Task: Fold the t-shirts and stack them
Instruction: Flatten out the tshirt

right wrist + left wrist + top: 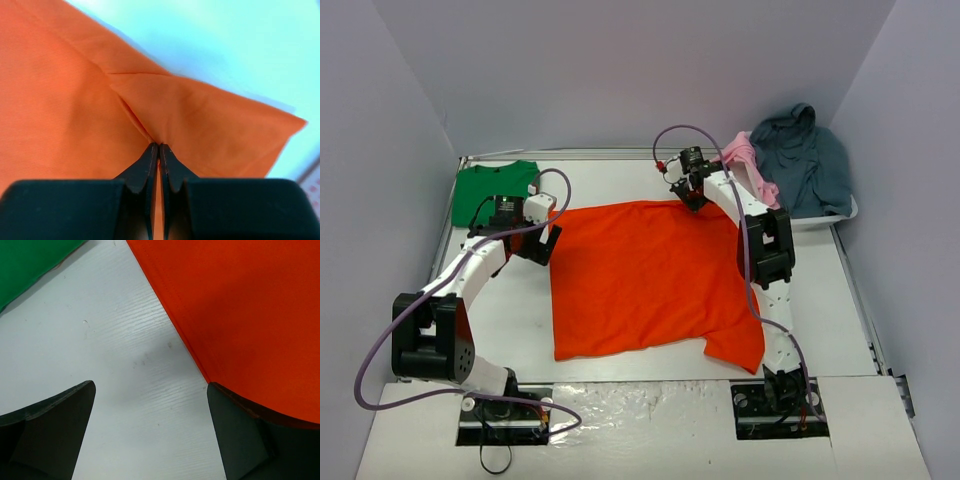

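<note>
The orange t-shirt (645, 275) lies spread flat on the middle of the table. A green t-shirt (492, 190) lies folded at the far left corner. My right gripper (694, 203) is shut on a pinched fold of the orange t-shirt (200, 115) at its far edge, near the far right corner. My left gripper (546, 246) stands wide open over bare table at the shirt's far left edge; its right finger (240, 435) hovers near the orange hem (192, 347), and green cloth (30, 265) shows at upper left.
A white bin (825, 214) at the far right holds a pink garment (748, 165) and a grey-blue one (810, 160). Grey walls close in the table (515, 320) on three sides. Purple cables loop off both arms.
</note>
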Motion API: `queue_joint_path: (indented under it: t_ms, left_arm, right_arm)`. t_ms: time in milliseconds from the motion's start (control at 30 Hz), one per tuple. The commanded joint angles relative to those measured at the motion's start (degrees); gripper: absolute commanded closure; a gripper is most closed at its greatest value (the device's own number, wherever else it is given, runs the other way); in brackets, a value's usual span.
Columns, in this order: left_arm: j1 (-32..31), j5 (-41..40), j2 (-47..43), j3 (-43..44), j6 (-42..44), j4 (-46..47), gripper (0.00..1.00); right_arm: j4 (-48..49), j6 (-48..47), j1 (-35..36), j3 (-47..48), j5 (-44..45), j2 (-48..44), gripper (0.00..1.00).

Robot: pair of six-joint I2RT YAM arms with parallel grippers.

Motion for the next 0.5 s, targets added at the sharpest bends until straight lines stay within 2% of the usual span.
queue_joint_path:
  t_ms: [0, 267, 367, 467]
  left_arm:
    - [0.3, 0.9, -0.4, 1.0, 0.5, -0.5, 0.06]
    - [0.3, 0.0, 0.5, 1.0, 0.7, -0.9, 0.06]
    - [0.3, 0.0, 1.2, 0.8, 1.0, -0.7, 0.06]
    - [0.3, -0.6, 4.3, 1.7, 1.4, -1.5, 0.06]
  right_arm:
    - [-1.1, -1.6, -0.1, 4.6, 4.3, -4.8, 1.00]
    - [-0.7, -4.2, 0.2, 14.1, 4.4, 1.4, 1.00]
    - [3.5, -6.7, 0.4, 16.7, 5.1, 4.8, 1.00]
    - [12.4, -10.2, 1.1, 16.7, 6.6, 8.6, 1.00]
